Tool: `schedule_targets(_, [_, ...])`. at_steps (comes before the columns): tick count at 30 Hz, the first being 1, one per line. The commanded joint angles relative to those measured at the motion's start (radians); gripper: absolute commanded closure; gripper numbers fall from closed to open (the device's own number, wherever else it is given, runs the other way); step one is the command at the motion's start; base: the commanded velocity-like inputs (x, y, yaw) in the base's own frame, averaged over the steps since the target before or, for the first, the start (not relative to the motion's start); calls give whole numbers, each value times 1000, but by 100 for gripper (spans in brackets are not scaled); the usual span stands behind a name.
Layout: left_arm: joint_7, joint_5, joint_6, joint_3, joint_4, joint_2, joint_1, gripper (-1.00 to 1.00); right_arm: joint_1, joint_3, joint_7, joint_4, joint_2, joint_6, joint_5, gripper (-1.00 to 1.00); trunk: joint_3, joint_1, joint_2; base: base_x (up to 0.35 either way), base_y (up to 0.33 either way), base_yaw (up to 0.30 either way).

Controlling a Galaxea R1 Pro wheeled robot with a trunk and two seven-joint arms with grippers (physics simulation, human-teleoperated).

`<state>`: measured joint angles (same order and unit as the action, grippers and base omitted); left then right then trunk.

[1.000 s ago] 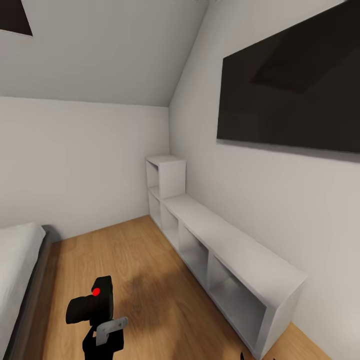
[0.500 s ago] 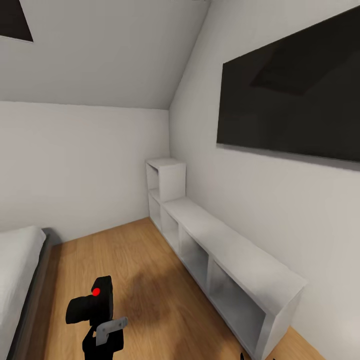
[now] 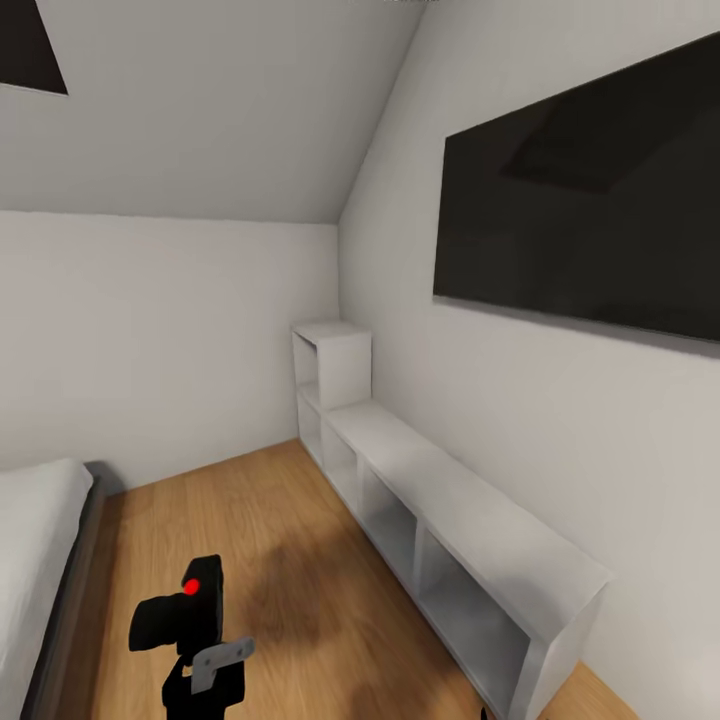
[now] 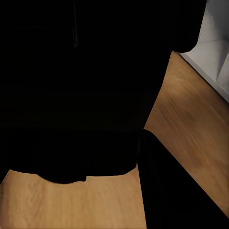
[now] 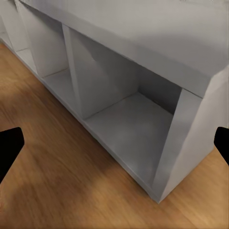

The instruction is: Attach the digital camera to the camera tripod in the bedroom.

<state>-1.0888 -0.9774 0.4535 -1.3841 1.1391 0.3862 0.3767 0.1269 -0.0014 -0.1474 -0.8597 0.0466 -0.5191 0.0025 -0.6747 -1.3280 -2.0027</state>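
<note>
The black digital camera [image 3: 180, 612], red button on top, hangs low over the wood floor at the head view's lower left. My left gripper [image 3: 205, 657] is shut on it from below, with a grey bracket showing on the wrist. In the left wrist view the digital camera [image 4: 86, 86] is a close black mass over the floor. My right gripper [image 5: 114, 145] is open, its black fingertips [image 5: 9, 148] at the frame's two sides, facing a white shelf cubby with nothing between them. The camera tripod is out of view.
I am in the bedroom. Low white cube shelving [image 3: 450, 500] runs along the right wall under a black wall TV [image 3: 590, 210], ending in a taller cube in the corner. The grey-framed white bed [image 3: 35, 540] is at left. Light wood floor [image 3: 280, 530] lies between them.
The whole picture has slid slightly downward, so the head camera has moved. The held digital camera keeps its place in the view.
</note>
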Motion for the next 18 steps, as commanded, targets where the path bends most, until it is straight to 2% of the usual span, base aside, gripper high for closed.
schedule_targets(1, [-2,-4,1,-4,-6,-4,2,100,0,0,-3,0,0,-1,0,-100,2,4,7,0,0,0])
schedule_targets(3, [-2,-9,1,-10,-29,-15,2,100,0,0,-3,9,1,-1,0,-100,9,12,21,0,0,0])
schedule_targets(6, [-2,-25,16,-49,-46,-21,2,100,0,0,-3,18,1,-2,1,-100,18,23,42,0,0,0])
schedule_targets(7, [-3,-35,41,-90,-51,-22,2,100,0,0,-3,22,1,-3,1,-100,21,27,49,0,0,0])
schedule_targets(8, [-4,-41,59,-114,-53,-23,2,100,0,0,-3,23,1,-3,1,-100,24,31,56,0,0,0])
schedule_targets(10, [-5,-83,147,-219,-67,-24,2,100,0,0,-3,34,0,-4,0,-100,31,39,70,0,0,0])
schedule_targets(11, [-4,-171,232,-303,-125,-29,2,100,0,0,-3,52,0,-4,0,-100,34,42,77,0,0,0])
schedule_targets(12, [-3,-206,248,-319,-153,-36,2,100,0,0,-2,60,0,-4,1,-100,37,46,84,0,0,0])
schedule_targets(13, [-2,-222,254,-324,-166,-40,2,100,0,0,-2,64,0,-4,1,-100,40,50,91,0,0,0])
schedule_targets(14, [-1,-263,266,-336,-201,-60,2,100,0,0,-2,72,0,-4,1,-100,43,54,98,0,0,0])
schedule_targets(17, [-1,-289,272,-343,-238,-91,2,100,0,0,-2,77,-1,-4,1,-100,53,65,119,0,0,0])
schedule_targets(18, [-1,-296,273,-345,-263,-108,2,100,0,0,-2,78,-1,-4,1,-100,56,69,126,0,0,0])
